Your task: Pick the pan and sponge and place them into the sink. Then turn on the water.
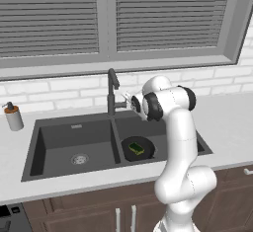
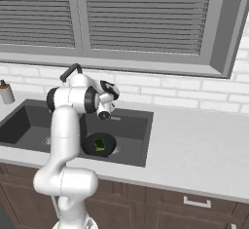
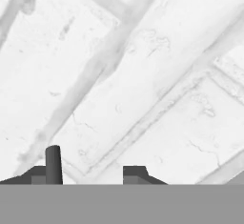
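The dark grey double sink (image 1: pixel 54 137) (image 2: pixel 137 135) is set in the counter under the window. In its right basin lies the black pan (image 1: pixel 149 150) (image 2: pixel 89 145), and the yellow and green sponge (image 1: pixel 137 149) (image 2: pixel 99 144) rests inside it. My gripper (image 1: pixel 129 100) (image 2: pixel 107 109) (image 3: pixel 88 175) hovers above the sink's back edge, just right of the dark gooseneck tap (image 1: pixel 112 95) (image 2: pixel 72 70), and faces the white brick wall. Its fingers stand apart. A short dark rod (image 3: pixel 53 163) rises just inside the left finger, with nothing gripped. No water is in view.
A soap dispenser (image 1: pixel 13 116) (image 2: pixel 6 92) stands on the counter left of the sink. The window sill runs above the tile wall. Wide counter (image 2: pixel 194 145) extends to the right of the sink.
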